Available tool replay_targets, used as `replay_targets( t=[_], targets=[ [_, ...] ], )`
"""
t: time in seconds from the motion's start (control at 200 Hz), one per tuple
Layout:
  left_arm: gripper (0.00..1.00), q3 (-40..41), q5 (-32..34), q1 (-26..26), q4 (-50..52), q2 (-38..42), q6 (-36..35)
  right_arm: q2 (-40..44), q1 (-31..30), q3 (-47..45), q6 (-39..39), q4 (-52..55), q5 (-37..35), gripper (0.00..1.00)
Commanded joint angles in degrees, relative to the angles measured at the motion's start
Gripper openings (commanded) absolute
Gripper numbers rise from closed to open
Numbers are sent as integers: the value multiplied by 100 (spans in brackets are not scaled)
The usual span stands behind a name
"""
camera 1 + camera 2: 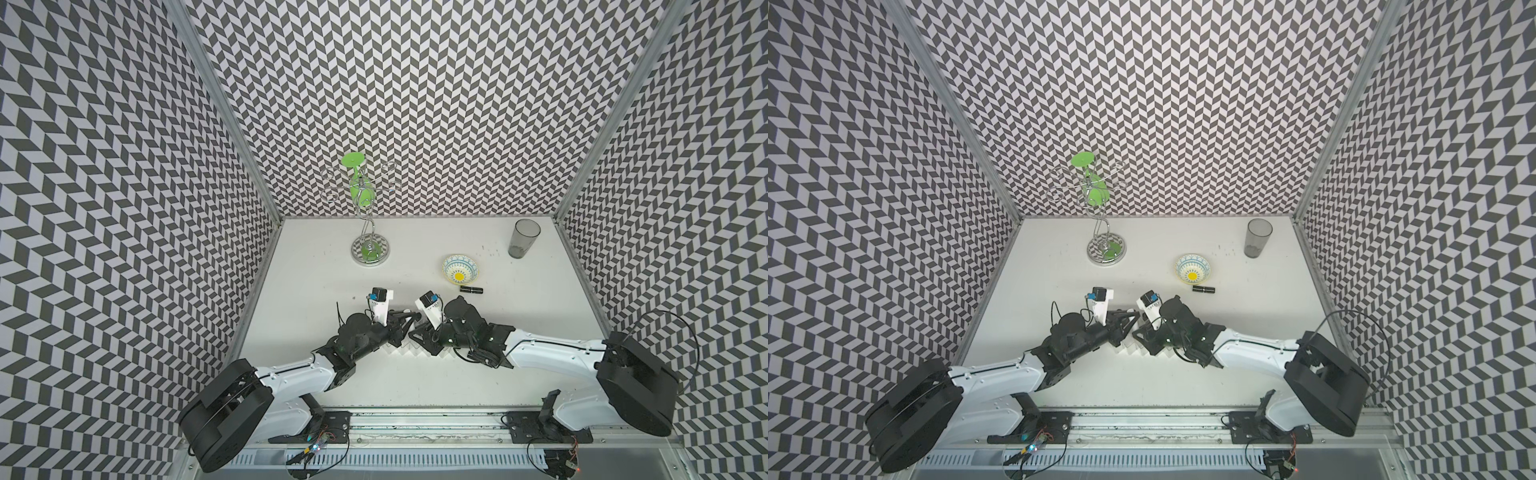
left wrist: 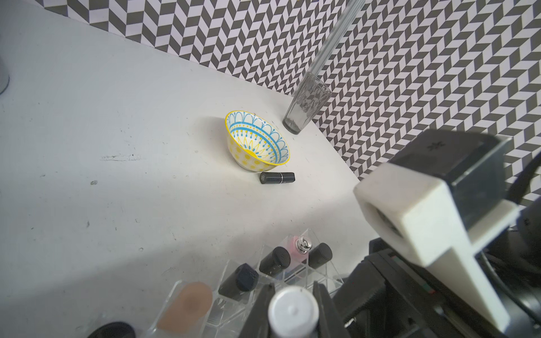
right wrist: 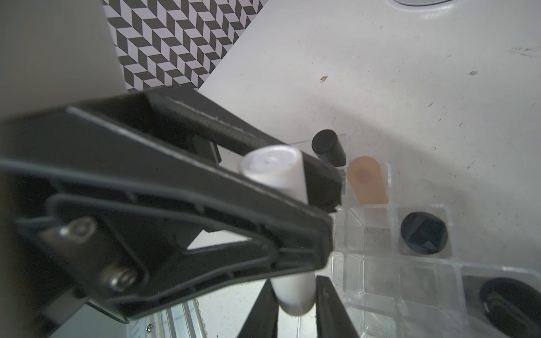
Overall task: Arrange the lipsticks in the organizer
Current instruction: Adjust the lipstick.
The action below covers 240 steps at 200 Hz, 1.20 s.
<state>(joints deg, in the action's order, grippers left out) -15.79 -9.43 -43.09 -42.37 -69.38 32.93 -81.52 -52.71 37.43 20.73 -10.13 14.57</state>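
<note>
The white table bears everything. The clear organizer stands on its robot-side half. In both top views the left arm and right arm meet directly over the organizer and hide nearly all of it. Only its zigzag near edge shows there.

A tall wire stand with a green goblet hung on it rises well beyond the organizer, toward the back wall. The grey tumbler stands far beyond the organizer, to its right. The patterned bowl sits between the two. One black lipstick lies on its side just beside the bowl, on the side facing the organizer and well apart from it.

In the organizer's cells stand a beige lipstick, several black tubes and a pink tube with a silver cap, nearest the bowl.

The left gripper is clamped narrow on the white lipstick, near its upper end. It holds the tube in the air at the organizer's edge, and which cell lies below cannot be told. In the right wrist view this gripper blocks only a small part of the organizer.

The right gripper has its jaws narrow around the tube's lower end, a finger close on each side. Whether they press it cannot be told.
</note>
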Motion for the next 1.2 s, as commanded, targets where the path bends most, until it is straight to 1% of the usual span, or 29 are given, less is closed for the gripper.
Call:
replay_targets(
  t=[0.0, 0.15, 0.25, 0.416, 0.531, 0.616, 0.681, 0.756, 0.846, 0.941, 1.102, 1.197],
  targets=[
    [0, -124, -128, 36, -303, -74, -6, 184, -38, -60, -59, -257, -156, 36],
    [0, -87, -114, 51, -440, -75, 45, 768, -38, -599, 179, -867, -578, 64],
    [0, 7, -123, 137, -726, 21, 242, 1318, -37, -999, 208, -1233, -788, 70],
    [0, 98, -464, 412, -1638, 209, 1051, 2195, -22, -1776, 215, -2178, -1076, 70],
    [0, 291, -498, 416, -2614, 278, 1568, 2669, -27, -2149, 151, -2914, -922, 65],
    [0, 366, -313, 412, -2734, 410, 1705, 2854, -25, -2287, 91, -3301, -910, 65],
    [0, 401, -275, 413, -2714, 501, 1747, 2892, -25, -2270, 0, -3379, -899, 65],
    [0, 467, -372, 407, -2895, 536, 1851, 2799, -21, -2236, 28, -3563, -835, 65],
    [0, 523, -430, 385, -3082, 521, 1919, 2492, -37, -2117, 49, -3854, -498, 63],
    [0, 534, -400, 380, -3054, 547, 1908, 2108, -37, -1941, 67, -4033, -265, 63],
    [0, 585, -349, 356, -3025, 642, 1774, 1588, -36, -1605, 133, -4095, -169, 63],
    [0, 595, -293, 354, -2839, 748, 1722, 1357, -37, -1448, 155, -4089, -130, 63]
  ],
)
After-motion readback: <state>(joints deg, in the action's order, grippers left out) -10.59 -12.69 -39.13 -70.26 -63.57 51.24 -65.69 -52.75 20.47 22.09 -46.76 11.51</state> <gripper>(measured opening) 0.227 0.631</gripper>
